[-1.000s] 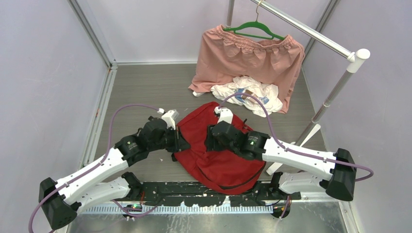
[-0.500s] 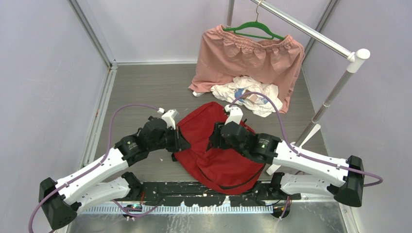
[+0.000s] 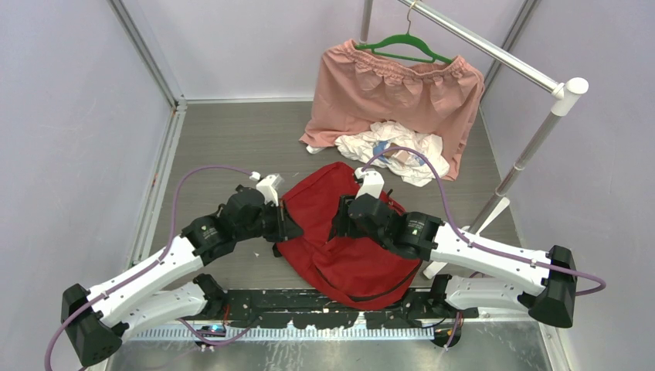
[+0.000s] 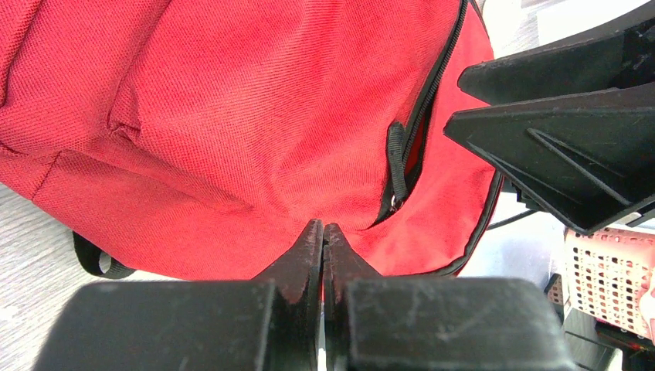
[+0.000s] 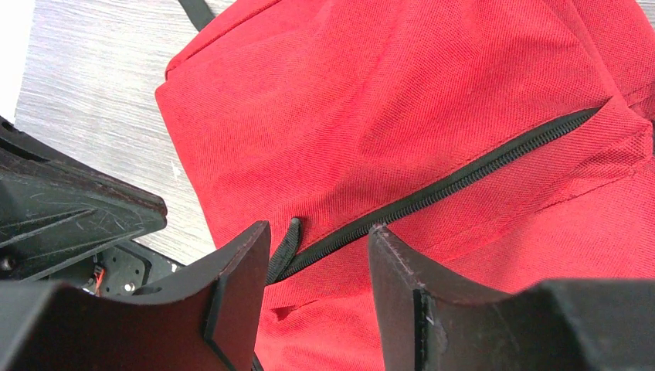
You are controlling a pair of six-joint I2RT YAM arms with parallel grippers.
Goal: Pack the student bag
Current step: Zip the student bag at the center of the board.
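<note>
Whether pinning or waiting is the left gripper's [image 4: 323,230] job is unclear. Its fingers are clenched tip to tip above the red cloth of the student bag [image 4: 232,116], close to the black zipper pull [image 4: 396,166]. Whether a fold is nipped between them cannot be told, nor whether, placed so, it steadies the bag's left edge against sliding.

The right gripper [image 5: 317,233] is released and holds nothing. Its jaws stand apart and hover over the end of the zipper [image 5: 463,178], with the pull strap [image 5: 287,241] lying between them. That looks like an approach to take the strap and draw the zipper along, since the track is shut over most of its visible length.

The bag lies flat on the grey table [image 3: 232,139], at its near middle between the two arms. Just beyond the bag's far edge sits a white cloth [image 3: 402,151]. Farther back a pink garment [image 3: 386,93] hangs on a green hanger [image 3: 405,46], well clear of both grippers.
</note>
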